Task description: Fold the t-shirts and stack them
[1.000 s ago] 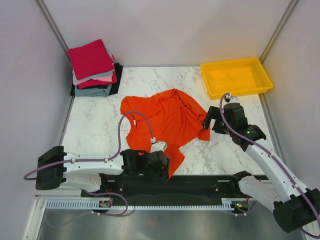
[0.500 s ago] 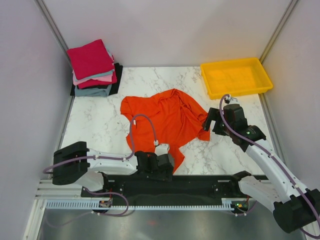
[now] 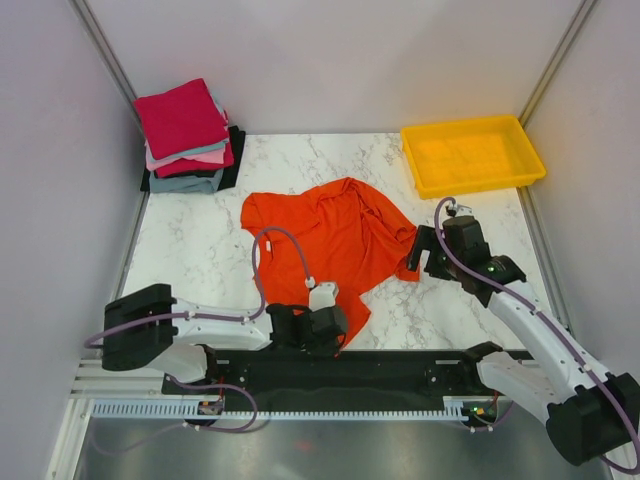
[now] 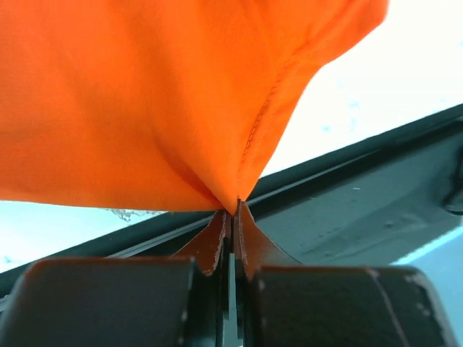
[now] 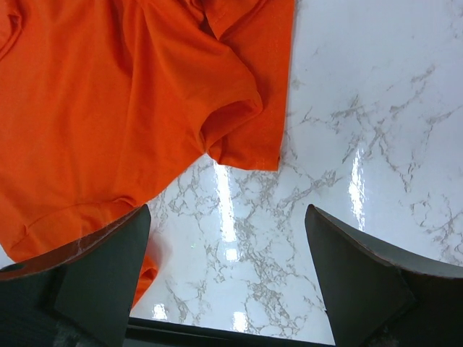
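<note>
A bright orange-red t-shirt (image 3: 335, 235) lies crumpled and spread on the marble table. Its near hem corner (image 4: 239, 195) is pinched in my left gripper (image 3: 338, 330), which is shut on the cloth at the table's near edge. In the left wrist view the orange cloth (image 4: 145, 94) fans up from the closed fingertips. My right gripper (image 3: 420, 250) stands open just right of the shirt's right sleeve (image 5: 246, 137), with bare marble between its fingers (image 5: 108, 253). A stack of folded t-shirts (image 3: 185, 135), crimson on top, sits at the far left corner.
A yellow plastic tray (image 3: 470, 152) stands at the far right of the table. Grey walls close in both sides. A black rail (image 3: 330, 365) runs along the near edge under the arms.
My left gripper slid right along the near edge and closed on the shirt's near hem corner. My right gripper moved slightly down and toward the near edge, staying open.
</note>
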Controlling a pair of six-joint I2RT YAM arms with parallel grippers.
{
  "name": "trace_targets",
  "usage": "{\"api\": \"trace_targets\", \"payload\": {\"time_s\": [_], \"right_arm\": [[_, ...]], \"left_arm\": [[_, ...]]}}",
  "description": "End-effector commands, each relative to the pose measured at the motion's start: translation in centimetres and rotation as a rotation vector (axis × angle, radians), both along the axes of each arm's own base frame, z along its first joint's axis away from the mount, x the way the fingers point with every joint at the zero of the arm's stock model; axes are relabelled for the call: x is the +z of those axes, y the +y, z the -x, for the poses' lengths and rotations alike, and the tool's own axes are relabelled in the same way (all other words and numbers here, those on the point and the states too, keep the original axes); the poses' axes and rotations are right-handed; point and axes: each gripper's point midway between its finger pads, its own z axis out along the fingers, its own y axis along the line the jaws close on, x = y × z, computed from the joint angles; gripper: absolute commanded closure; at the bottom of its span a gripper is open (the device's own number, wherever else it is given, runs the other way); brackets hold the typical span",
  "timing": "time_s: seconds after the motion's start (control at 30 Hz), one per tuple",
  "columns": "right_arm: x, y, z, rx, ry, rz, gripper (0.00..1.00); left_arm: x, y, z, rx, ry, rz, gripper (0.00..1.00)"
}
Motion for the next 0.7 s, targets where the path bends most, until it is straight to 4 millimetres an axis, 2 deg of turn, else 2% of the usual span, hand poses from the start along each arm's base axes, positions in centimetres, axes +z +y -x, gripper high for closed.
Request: {"api": "trace_targets", "payload": {"time_s": [0.0, 0.03, 0.07, 0.1, 0.13, 0.17, 0.23, 0.3, 0.4, 0.67], "right_arm": [[-1.2, -0.3, 0.6, -0.049, 0.020, -0.028, 0.04], [-1.8, -0.4, 0.9, -0.063, 0.035, -0.030, 0.05], [-2.5, -0.3, 1.3, -0.069, 0.058, -0.037, 0.06], [-3.7, -0.4, 1.9, -0.071, 0.091, -0.037, 0.08], [-4.2, -0.2, 2.1, -0.067, 0.107, -0.044, 0.10], [-5.0, 0.2, 2.3, -0.058, 0.129, -0.060, 0.12], [-6.7, 0.3, 3.0, -0.068, 0.173, -0.066, 0.16], [-7.7, 0.4, 2.9, -0.073, 0.184, -0.069, 0.22], [-8.7, 0.5, 2.5, -0.087, 0.187, -0.073, 0.28], [-10.1, 0.1, 0.7, -0.107, 0.184, -0.020, 0.30]], "left_arm": [[3.2, 0.2, -2.2, 0.084, -0.094, 0.085, 0.98], [3.1, 1.7, -3.1, 0.110, -0.095, 0.052, 0.98], [4.2, 2.7, -3.5, 0.130, -0.107, 0.082, 0.98], [4.4, 3.6, -4.0, 0.148, -0.114, 0.085, 0.98], [3.9, 5.3, -4.8, 0.176, -0.120, 0.065, 0.98], [5.4, 5.9, -5.3, 0.191, -0.138, 0.117, 0.98], [5.1, 7.8, -6.2, 0.216, -0.145, 0.110, 0.98], [5.6, 8.5, -6.5, 0.223, -0.153, 0.128, 0.98], [5.0, 9.2, -6.5, 0.221, -0.144, 0.112, 0.98], [4.2, 9.6, -6.2, 0.225, -0.131, 0.102, 0.98]]}}
